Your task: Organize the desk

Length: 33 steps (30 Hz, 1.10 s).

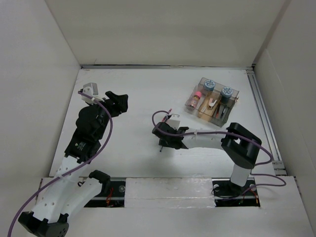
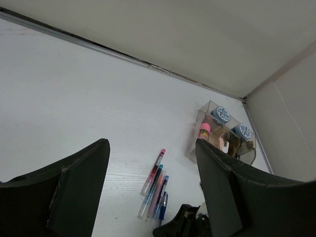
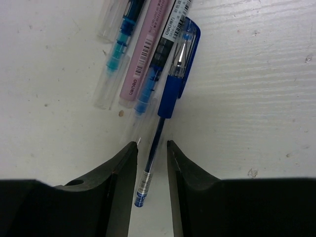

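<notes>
Desk-organizing setup, seen from above and from both wrists. The desk (image 1: 138, 94), a white walled tabletop with a metal rail along its right edge, is carrying everything shown.

The left gripper (image 1: 118, 101) is hovering over the left half of the tabletop. Its jaws are standing wide apart and are grasping nothing.

The right gripper (image 3: 152, 153) is reaching down near the middle of the tabletop. Its jaws are partly parted and are straddling a pen's rear barrel without yet pinching it.

A clear compartment box (image 1: 195, 91) is sitting toward the far right corner, already holding small items.

Five pens are lying side by side near the centre, touching or nearly so. They are a red pen, a teal-filled clear pen (image 3: 116, 57), a pink pen (image 3: 147, 52), a second clear pen (image 3: 150, 79) and, outermost, a blue pen (image 3: 172, 81).

The slim clear rear barrel of the blue pen is lying between the right fingers (image 3: 118, 182), with bare tabletop showing on its right side.

Judged step: picking up the blue pen. The grasp would likely hold better if shifted up toward the thicker blue grip section. The jaws should be closing squarely across the barrel. The left finger is sitting just beside the neighbouring clear pen's tip and could drag it along. A straight vertical lift should be leaving the other four undisturbed.
</notes>
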Each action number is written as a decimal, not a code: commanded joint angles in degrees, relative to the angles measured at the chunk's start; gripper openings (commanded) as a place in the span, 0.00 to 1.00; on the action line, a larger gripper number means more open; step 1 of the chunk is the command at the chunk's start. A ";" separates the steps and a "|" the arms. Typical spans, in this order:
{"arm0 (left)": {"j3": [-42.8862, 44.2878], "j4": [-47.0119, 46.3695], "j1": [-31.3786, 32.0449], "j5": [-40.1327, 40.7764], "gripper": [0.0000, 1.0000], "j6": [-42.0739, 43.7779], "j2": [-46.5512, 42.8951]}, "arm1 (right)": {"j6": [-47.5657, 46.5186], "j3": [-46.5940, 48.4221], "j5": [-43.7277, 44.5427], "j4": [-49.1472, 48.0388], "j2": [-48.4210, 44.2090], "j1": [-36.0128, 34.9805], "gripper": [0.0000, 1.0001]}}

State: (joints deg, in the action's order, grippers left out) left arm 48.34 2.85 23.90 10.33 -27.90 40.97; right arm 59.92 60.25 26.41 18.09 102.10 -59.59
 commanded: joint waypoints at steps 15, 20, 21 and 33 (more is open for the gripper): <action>0.88 -1.54 -0.26 0.04 0.67 0.57 -0.80 | 5.29 -5.40 6.54 6.18 -5.32 1.14 0.00; 0.97 -1.80 -0.26 -0.04 0.67 0.48 -0.81 | 6.17 -7.59 8.12 5.48 -13.14 3.25 0.00; 1.06 -1.28 -0.26 -0.22 0.67 0.57 -0.72 | 6.09 -8.21 8.39 4.86 -14.90 5.00 0.00; 0.70 -1.71 -0.26 -0.31 0.67 0.39 -1.69 | -1.12 -16.47 1.03 -12.62 -34.87 36.89 0.00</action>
State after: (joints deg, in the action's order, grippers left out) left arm 48.34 2.83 23.90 10.28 -27.92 39.77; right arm 61.17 45.58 31.16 12.58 68.14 -26.96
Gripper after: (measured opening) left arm 0.665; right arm 0.119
